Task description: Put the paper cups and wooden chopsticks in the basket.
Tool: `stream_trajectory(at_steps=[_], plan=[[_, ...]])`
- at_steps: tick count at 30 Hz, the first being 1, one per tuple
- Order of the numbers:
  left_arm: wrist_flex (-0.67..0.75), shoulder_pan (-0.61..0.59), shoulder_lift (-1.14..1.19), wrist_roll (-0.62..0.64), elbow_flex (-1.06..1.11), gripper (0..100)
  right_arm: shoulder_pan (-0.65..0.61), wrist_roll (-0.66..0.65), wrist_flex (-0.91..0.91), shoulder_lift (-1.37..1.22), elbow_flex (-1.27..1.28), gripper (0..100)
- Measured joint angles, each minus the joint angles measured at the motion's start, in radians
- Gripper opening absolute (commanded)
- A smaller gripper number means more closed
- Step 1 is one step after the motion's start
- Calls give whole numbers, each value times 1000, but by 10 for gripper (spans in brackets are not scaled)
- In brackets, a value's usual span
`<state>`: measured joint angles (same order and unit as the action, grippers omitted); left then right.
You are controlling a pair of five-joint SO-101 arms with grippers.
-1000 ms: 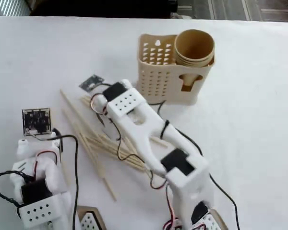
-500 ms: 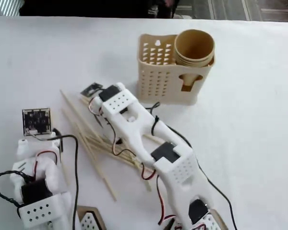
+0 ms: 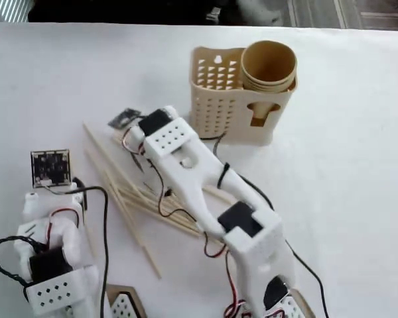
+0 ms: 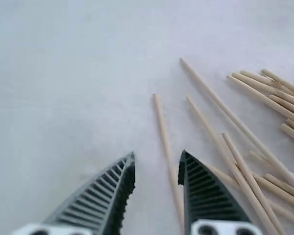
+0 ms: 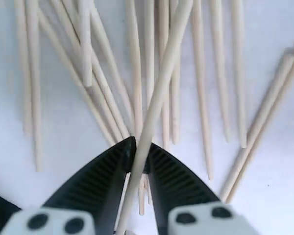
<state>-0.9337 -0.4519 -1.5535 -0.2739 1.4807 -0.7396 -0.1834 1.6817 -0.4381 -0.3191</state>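
Note:
Several wooden chopsticks (image 3: 129, 192) lie scattered on the white table left of the basket (image 3: 219, 99). A stack of paper cups (image 3: 268, 63) stands upright in the basket's right compartment. My right arm (image 3: 186, 159) stretches from the front edge over the pile. My right gripper (image 5: 139, 152) is shut on one chopstick (image 5: 159, 93), which crosses above the others. My left gripper (image 4: 157, 159) is open just above the table, one loose chopstick (image 4: 164, 137) running between its tips and more chopsticks (image 4: 245, 132) fanned out beside it. My left arm (image 3: 50, 265) is folded at the front left corner.
The basket's left compartment (image 3: 215, 73) has nothing in it. Black and red cables (image 3: 106, 218) trail by the left arm and along the right arm. Bare white table (image 3: 345, 165) lies right of the basket and the right arm.
The right arm dipped forward and left over the pile, then drew back slightly. The left arm, the basket and the cups have not moved.

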Motion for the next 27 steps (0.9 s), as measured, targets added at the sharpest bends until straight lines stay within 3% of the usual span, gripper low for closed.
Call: stream_trajectory(at_steps=[7, 13, 18, 27], plan=[[0, 0, 0, 0, 0, 158, -2, 0, 21, 183, 26, 19], [0, 0, 0, 0, 0, 158, 3, -25, -23, 203, 218, 19], [0, 0, 0, 0, 0, 158, 14, -37, -140, 203, 367, 110], [0, 0, 0, 0, 0, 158, 9, -38, -178, 209, 281, 141]])
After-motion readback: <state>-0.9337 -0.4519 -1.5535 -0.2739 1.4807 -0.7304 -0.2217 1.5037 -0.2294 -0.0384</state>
